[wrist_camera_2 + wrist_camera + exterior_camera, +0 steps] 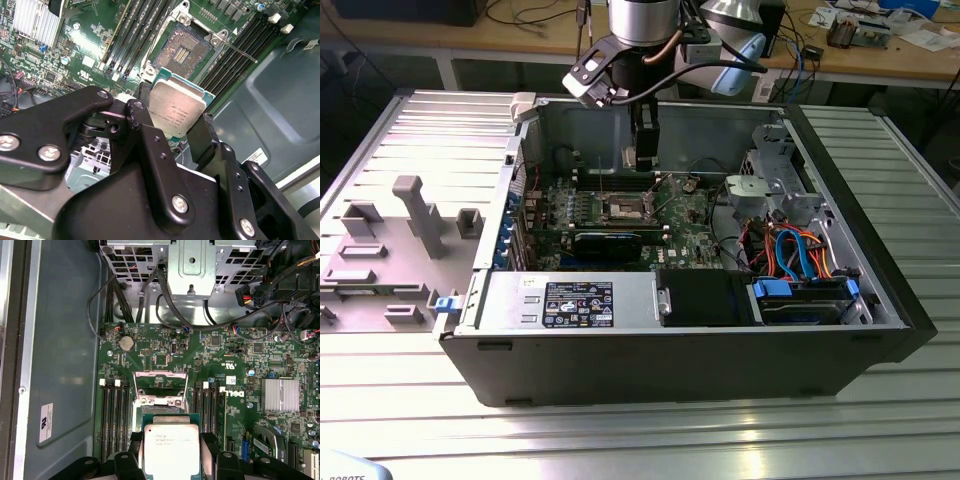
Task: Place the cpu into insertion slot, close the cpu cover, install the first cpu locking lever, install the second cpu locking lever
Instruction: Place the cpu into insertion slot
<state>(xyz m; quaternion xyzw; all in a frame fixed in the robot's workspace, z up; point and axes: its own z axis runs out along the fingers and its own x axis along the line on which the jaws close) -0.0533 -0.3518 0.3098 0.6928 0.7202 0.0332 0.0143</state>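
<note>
My gripper hangs inside the open computer case, above the back of the green board and apart from it. It is shut on the cpu, a flat silver-grey square chip pinched by its two edges between the black fingers. The insertion slot lies bare just beyond the chip, with a dark centre and a silver rim; in the exterior view the slot sits mid-board. The cpu cover stands raised at the slot's far side. A thin locking lever sticks out beside the slot.
Long black memory slots flank the socket on both sides. A silver heat sink and black cables lie nearby. A metal drive cage and blue-orange cables fill the case's right. A grey fixture sits outside on the left.
</note>
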